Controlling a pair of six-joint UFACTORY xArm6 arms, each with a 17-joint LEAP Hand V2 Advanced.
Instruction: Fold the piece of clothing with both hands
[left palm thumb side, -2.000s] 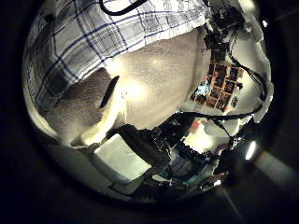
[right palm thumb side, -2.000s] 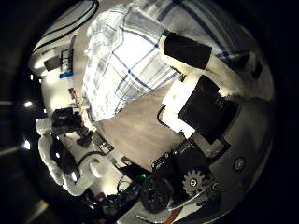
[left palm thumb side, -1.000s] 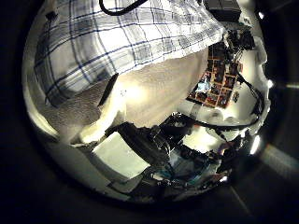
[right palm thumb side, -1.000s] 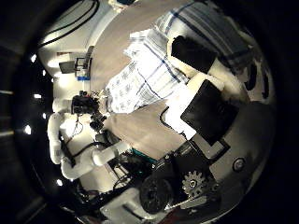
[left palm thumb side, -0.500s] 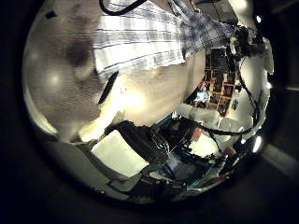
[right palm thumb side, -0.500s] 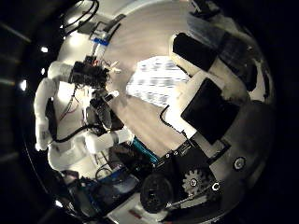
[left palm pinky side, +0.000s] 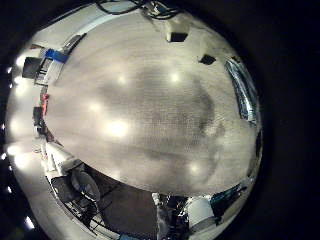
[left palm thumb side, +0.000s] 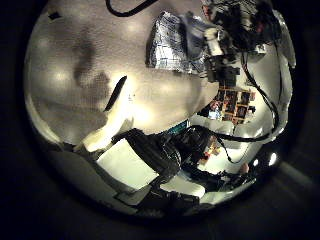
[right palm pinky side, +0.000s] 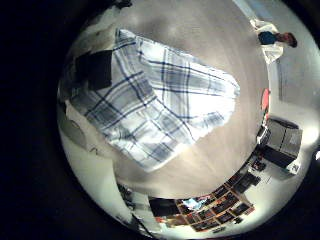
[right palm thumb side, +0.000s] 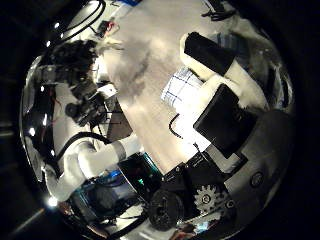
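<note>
A checked shirt (right palm pinky side: 160, 95) lies flat on the table and fills much of the right little finger side palm view, so it is close under my right hand. One of that hand's fingertips (right palm pinky side: 95, 68) rests at the shirt's edge. Between my right hand's straight fingers (right palm thumb side: 215, 60) a small patch of the shirt (right palm thumb side: 190, 85) shows. From my left hand the shirt (left palm thumb side: 175, 40) looks small and far off, with my right hand (left palm thumb side: 225, 45) over its edge. My left hand's own fingers (left palm thumb side: 115, 150) are relaxed and hold nothing above the bare table (left palm pinky side: 140, 110).
A cable and a small dark part of my left hand show at the edge of its thumb view. Shelving (left palm thumb side: 232, 100) stands in the room beyond the table. My left arm (right palm thumb side: 85, 160) shows across the table from my right hand.
The shirt has shrunk from filling the left thumb view to a small patch: it has moved away from my left hand. The right thumb view also shows less of the shirt.
</note>
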